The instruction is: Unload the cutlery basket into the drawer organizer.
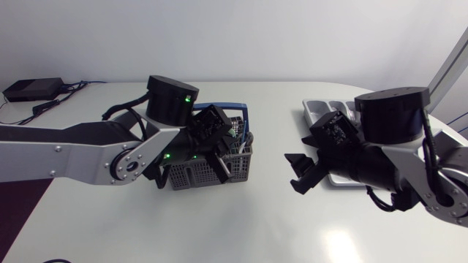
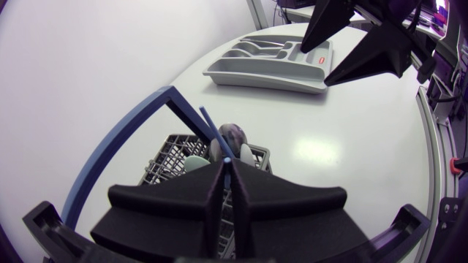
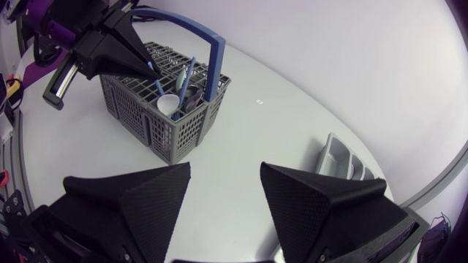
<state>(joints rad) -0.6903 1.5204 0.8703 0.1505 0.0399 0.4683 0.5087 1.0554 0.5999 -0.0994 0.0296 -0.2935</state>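
The grey cutlery basket (image 1: 191, 175) with a blue hoop handle (image 1: 244, 120) stands left of the table's middle. My left gripper (image 1: 219, 157) reaches down into it. In the left wrist view its fingers (image 2: 227, 169) are shut on a thin blue utensil handle (image 2: 210, 123) that stands upright in the basket (image 2: 172, 146). More cutlery (image 3: 183, 91) sticks up beside it, including a second blue handle and a pale spoon. The grey drawer organizer (image 2: 270, 66) lies at the far right, partly hidden under my right arm in the head view. My right gripper (image 1: 298, 172) hangs open and empty between basket and organizer.
The right gripper's fingers (image 2: 344, 29) hover just left of the organizer. White bare tabletop (image 1: 241, 226) stretches along the front. A black box with cables (image 1: 33, 89) sits at the far left corner.
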